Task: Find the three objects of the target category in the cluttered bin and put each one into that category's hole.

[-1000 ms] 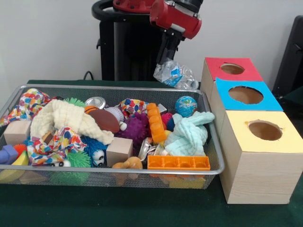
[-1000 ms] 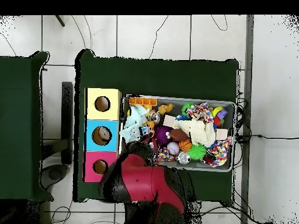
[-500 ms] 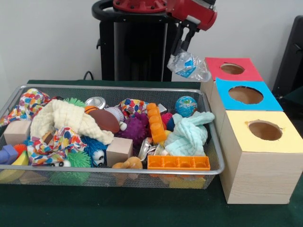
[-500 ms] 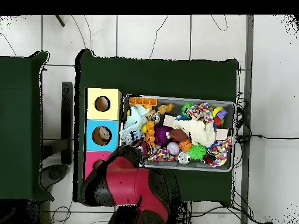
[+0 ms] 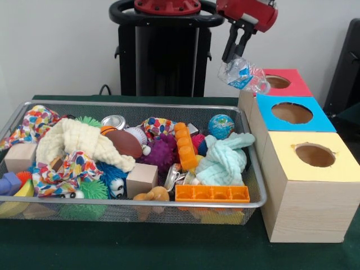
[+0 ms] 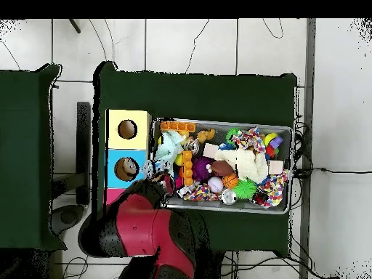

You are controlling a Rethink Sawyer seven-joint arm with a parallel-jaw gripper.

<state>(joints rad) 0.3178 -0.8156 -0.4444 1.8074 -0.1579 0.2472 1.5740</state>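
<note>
My gripper (image 5: 233, 59) hangs from the red arm at the top of the front view, shut on a wrinkly see-through plastic piece (image 5: 243, 75) with a bluish tint. The piece hangs in the air beside the red-topped box (image 5: 292, 85), just past the wire mesh bin's (image 5: 140, 205) far right corner. The blue-topped box's round hole (image 5: 291, 112) lies in front of it, lower down. In the overhead view the red arm (image 6: 145, 225) hides the gripper; the piece (image 6: 150, 169) shows between the bin (image 6: 291, 167) and the blue box's hole (image 6: 126, 168). No other such piece shows plainly in the bin.
The bin is full of toys: a globe ball (image 5: 220, 126), a mint cloth (image 5: 225, 158), an orange tray (image 5: 212, 193), a purple spiky ball (image 5: 159, 153), wooden blocks, a metal tin (image 5: 113, 121). The yellow-topped box (image 5: 315, 169) stands nearest the camera. The black pedestal (image 5: 163, 56) is behind.
My gripper has carried the plastic piece to the right in the front view, from over the bin's far edge to beside the red-topped box. The bin's contents have not moved.
</note>
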